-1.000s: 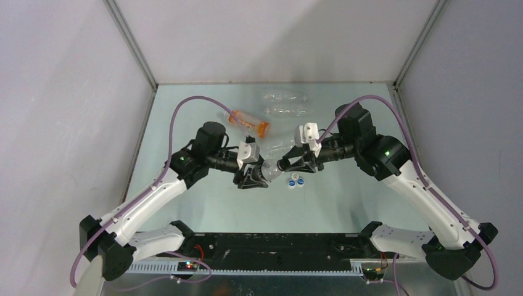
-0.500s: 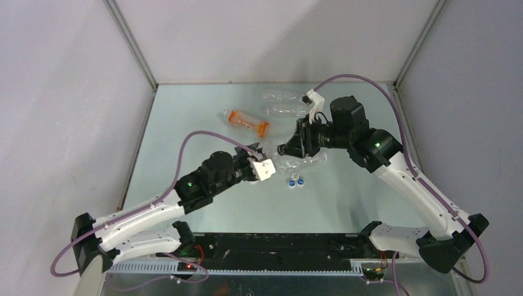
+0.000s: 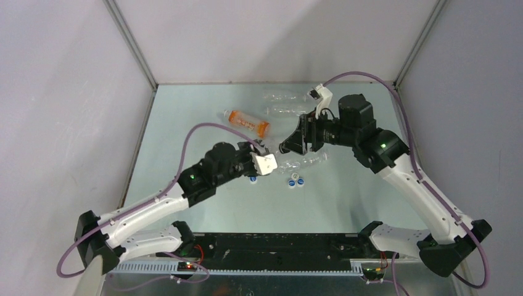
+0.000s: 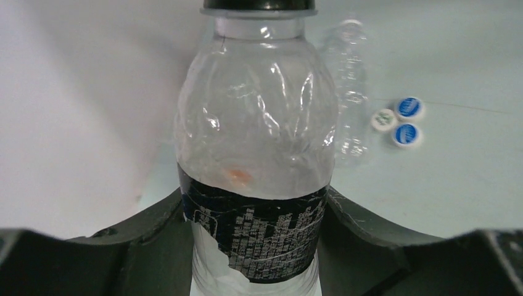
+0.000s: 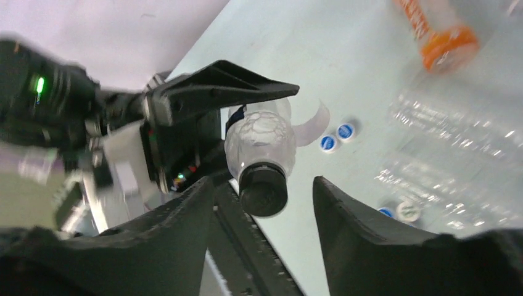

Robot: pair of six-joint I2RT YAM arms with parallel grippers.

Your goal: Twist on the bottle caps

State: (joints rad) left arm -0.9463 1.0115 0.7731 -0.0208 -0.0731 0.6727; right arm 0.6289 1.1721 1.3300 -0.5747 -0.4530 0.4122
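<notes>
My left gripper point(image 4: 254, 198) is shut on a clear bottle point(image 4: 256, 123) with a torn black label and holds it off the table. A black cap point(image 4: 259, 6) sits on its neck. In the right wrist view this bottle point(image 5: 262, 139) points at the camera, and its black cap point(image 5: 264, 192) lies between the fingers of my right gripper point(image 5: 262, 185), which is open and clear of the cap. In the top view my left gripper point(image 3: 261, 152) and right gripper point(image 3: 284, 148) face each other mid-table. Two blue-topped caps point(image 3: 292, 182) lie nearby, and a third point(image 3: 253, 180) lies by my left wrist.
A clear bottle point(image 3: 303, 161) lies just in front of the right gripper. Two more clear bottles point(image 3: 287, 97) point(image 3: 290, 111) lie at the back. An orange-labelled bottle point(image 3: 247, 122) lies at the back left. Grey walls enclose the table on three sides.
My left gripper turned and moved toward the back with the bottle. My right gripper moved toward the back, then stayed close to the cap.
</notes>
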